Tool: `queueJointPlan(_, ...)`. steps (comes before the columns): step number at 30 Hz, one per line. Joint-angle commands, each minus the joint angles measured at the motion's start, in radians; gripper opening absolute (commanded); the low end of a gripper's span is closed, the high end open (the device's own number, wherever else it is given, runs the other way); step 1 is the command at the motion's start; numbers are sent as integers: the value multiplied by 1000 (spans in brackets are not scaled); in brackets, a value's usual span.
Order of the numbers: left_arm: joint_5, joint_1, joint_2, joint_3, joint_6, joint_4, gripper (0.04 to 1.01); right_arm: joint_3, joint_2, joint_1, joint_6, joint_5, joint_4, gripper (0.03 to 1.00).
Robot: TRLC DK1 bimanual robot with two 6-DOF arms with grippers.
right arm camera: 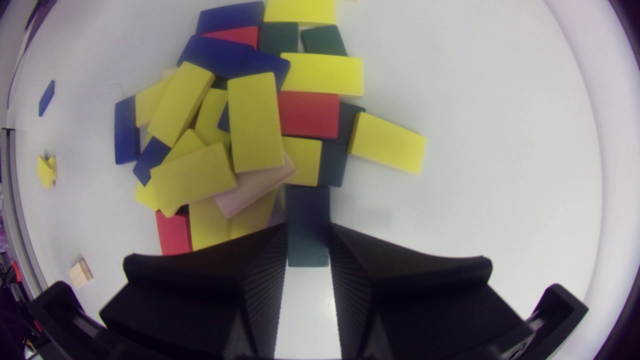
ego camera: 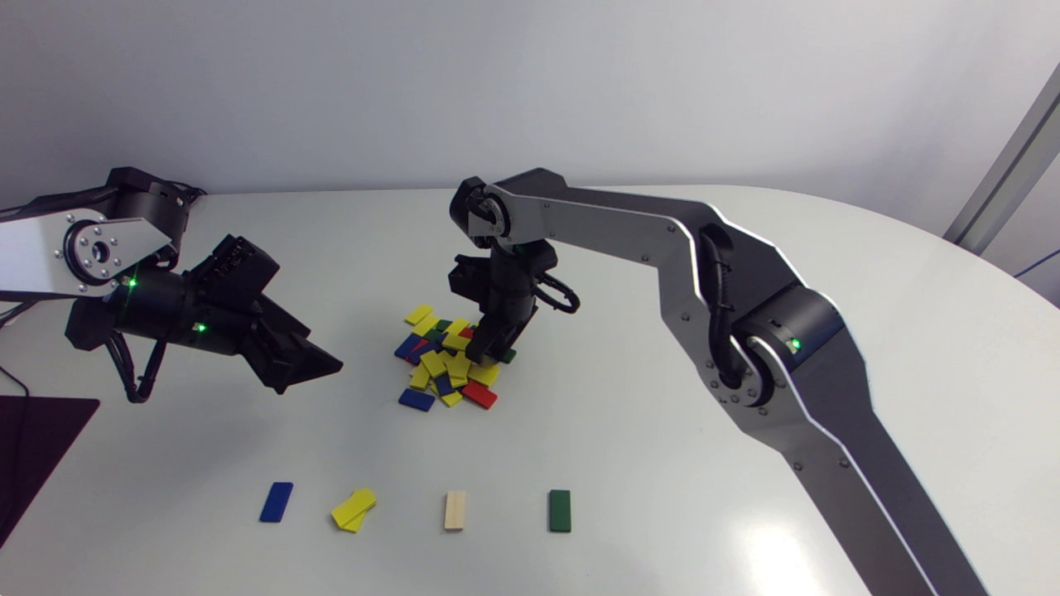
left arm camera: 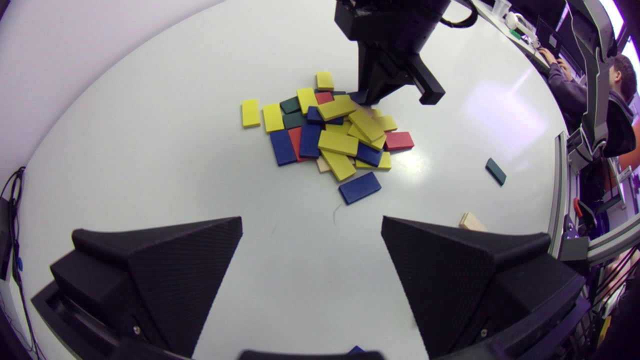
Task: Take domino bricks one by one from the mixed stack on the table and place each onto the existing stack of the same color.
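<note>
- Right arm (ego camera: pixel 745 331): enters from the lower right. Its upper link rises to the elbow, and the forearm link runs across to a wrist above the middle of the table (ego camera: pixel 662 463). The last link hangs almost straight down.
- Right gripper (right arm camera: pixel 308 229): points down at the near-right edge of the mixed pile (ego camera: pixel 447 360), with its tips low at the table surface.
- Right gripper state: the fingers are drawn close together and clamp a dark green brick (right arm camera: pixel 307 210) by its two long sides. The brick lies flat, and its far end butts against the pile.
- Mixed pile: yellow, blue, red, dark green and a few pale wood bricks overlap loosely at the table's centre. A single blue brick (left arm camera: pixel 359 187) lies just off the pile on the left gripper's side.
- Left arm (ego camera: pixel 124 281): enters from the left edge and is held above the table. Its wrist is tilted down and aimed toward the pile, well apart from it.
- Left gripper (left arm camera: pixel 311 220): the fingers are spread wide, with nothing between them.
- Sorted row along the near edge, each well apart from the next: blue stack (ego camera: pixel 276 502), yellow stack (ego camera: pixel 354 509) with its bricks skewed, wood-coloured stack (ego camera: pixel 455 510), green stack (ego camera: pixel 560 510).
</note>
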Motion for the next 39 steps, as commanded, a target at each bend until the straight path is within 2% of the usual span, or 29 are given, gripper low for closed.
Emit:
queueJointPlan(1, 13, -2, -2, -16, 27, -8, 992, -33, -78, -10, 6, 21, -10, 82)
queueJointPlan(6, 13, -15, -17, -31, 19, -8, 992, -170, -207, -23, 31, 53, 42, 82)
queueJointPlan(11, 13, -59, -40, -66, 2, -8, 992, -447, -385, -15, 80, 80, 163, 82)
queueJointPlan(19, 4, -139, -81, -111, -59, -2, 992, -808, -604, 11, 192, 116, 304, 84)
queueJointPlan(23, -29, -180, -94, -140, -110, 37, 992, -953, -660, 3, 261, 137, 369, 87)
queueJointPlan(26, -55, -200, -100, -151, -147, 66, 992, -1032, -687, -13, 315, 160, 407, 92)
queueJointPlan(29, -59, -216, -109, -154, -173, 72, 990, -1073, -683, -36, 356, 174, 432, 100)
queueJointPlan(32, -75, -237, -126, -163, -188, 74, 990, -1087, -678, -56, 368, 174, 436, 100)
queueJointPlan(39, -78, -242, -138, -172, -197, 78, 990, -1090, -641, -43, 390, 162, 442, 103)
